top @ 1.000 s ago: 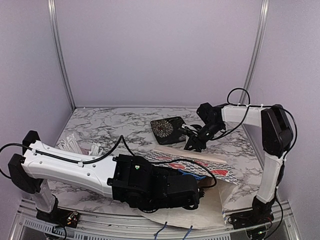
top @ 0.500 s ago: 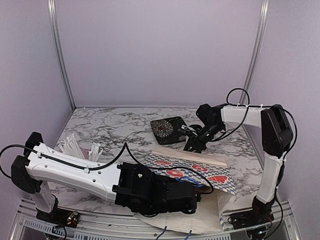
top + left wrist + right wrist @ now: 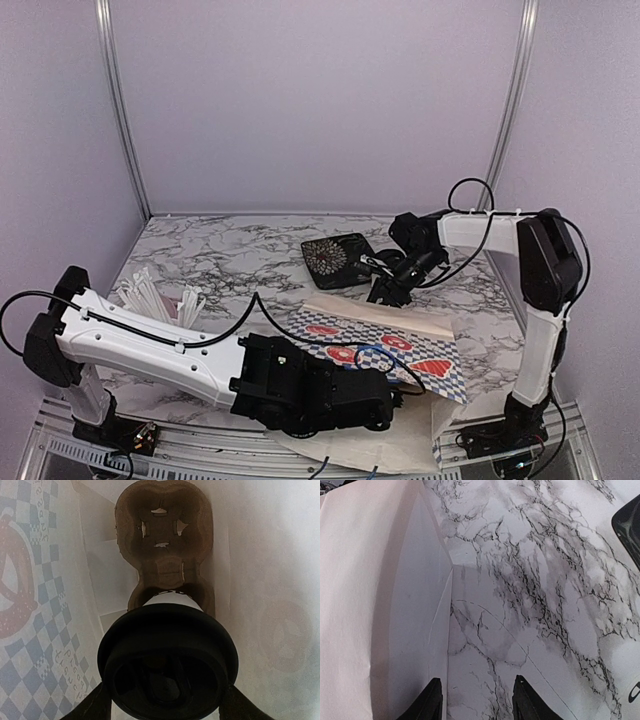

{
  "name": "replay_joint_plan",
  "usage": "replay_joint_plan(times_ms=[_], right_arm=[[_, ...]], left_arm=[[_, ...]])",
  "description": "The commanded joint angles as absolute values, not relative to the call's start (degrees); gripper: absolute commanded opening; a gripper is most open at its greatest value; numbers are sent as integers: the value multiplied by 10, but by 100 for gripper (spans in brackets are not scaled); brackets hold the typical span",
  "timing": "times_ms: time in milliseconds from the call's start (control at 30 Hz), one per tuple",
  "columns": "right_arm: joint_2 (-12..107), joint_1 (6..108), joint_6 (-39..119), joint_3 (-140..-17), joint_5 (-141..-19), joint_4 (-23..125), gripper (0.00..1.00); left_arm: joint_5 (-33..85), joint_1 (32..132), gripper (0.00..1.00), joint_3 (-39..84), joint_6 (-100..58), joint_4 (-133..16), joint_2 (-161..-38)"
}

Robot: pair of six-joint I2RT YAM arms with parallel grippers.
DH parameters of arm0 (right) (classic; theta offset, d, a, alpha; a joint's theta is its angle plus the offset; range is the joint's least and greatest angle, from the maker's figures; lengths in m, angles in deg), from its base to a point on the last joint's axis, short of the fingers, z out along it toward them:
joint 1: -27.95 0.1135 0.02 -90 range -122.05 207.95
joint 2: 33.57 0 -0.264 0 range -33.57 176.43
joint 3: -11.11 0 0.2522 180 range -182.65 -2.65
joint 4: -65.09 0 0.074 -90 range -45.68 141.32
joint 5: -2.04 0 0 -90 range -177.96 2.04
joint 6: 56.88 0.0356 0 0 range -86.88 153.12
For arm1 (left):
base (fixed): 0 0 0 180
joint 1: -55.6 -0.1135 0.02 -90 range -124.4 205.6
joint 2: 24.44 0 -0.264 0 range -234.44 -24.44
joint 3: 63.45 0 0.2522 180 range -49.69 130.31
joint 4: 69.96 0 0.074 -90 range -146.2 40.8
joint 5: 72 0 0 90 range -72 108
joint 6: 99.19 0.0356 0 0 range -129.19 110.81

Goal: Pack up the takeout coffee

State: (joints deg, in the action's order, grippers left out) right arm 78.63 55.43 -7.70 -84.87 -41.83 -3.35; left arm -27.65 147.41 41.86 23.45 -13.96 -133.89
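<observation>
In the left wrist view a takeout coffee cup fills the lower half, its round black lid (image 3: 167, 665) on top and a strip of white wall (image 3: 170, 599) below. My left gripper (image 3: 167, 707) is shut on it, one dark finger (image 3: 95, 707) at each side of the lid. The cup hangs inside a paper bag (image 3: 35, 605), over the near pocket of a brown cardboard tray (image 3: 162, 540). From above, the left wrist (image 3: 310, 395) reaches into the checkered bag (image 3: 400, 345). My right gripper (image 3: 385, 292) (image 3: 479, 700) is open at the bag's far edge (image 3: 365, 590).
A black patterned square item (image 3: 338, 258) lies on the marble table (image 3: 230, 260) behind the bag, close to the right gripper. White sticks and packets (image 3: 150, 295) lie at the left by the left arm. Metal posts and lilac walls close in the back and sides.
My left arm has sunk lower and further into the bag with the cup. The bag's top has shifted and spread. The right gripper has edged slightly toward the front.
</observation>
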Motion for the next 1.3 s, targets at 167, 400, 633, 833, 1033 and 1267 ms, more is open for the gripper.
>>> replay_joint_plan(times_ms=[167, 400, 633, 833, 1033, 1267], right_arm=[[804, 572, -97, -851, -395, -63, 46], [806, 573, -97, -853, -394, -64, 46], [818, 584, -104, -854, -382, -77, 45], [829, 609, -114, -859, -361, -101, 45], [838, 654, -126, -865, -356, -127, 45], [836, 645, -121, -931, -413, -150, 51]], left_arm=[[-310, 1470, 50, 378, 254, -167, -1335], [-310, 1464, 50, 353, 264, -197, -1331], [-331, 1460, 49, 332, 279, -222, -1329], [-289, 1464, 50, 356, 230, -153, -1311], [-232, 1470, 50, 379, 165, -59, -1298], [-156, 1469, 50, 383, 137, -17, -1284]])
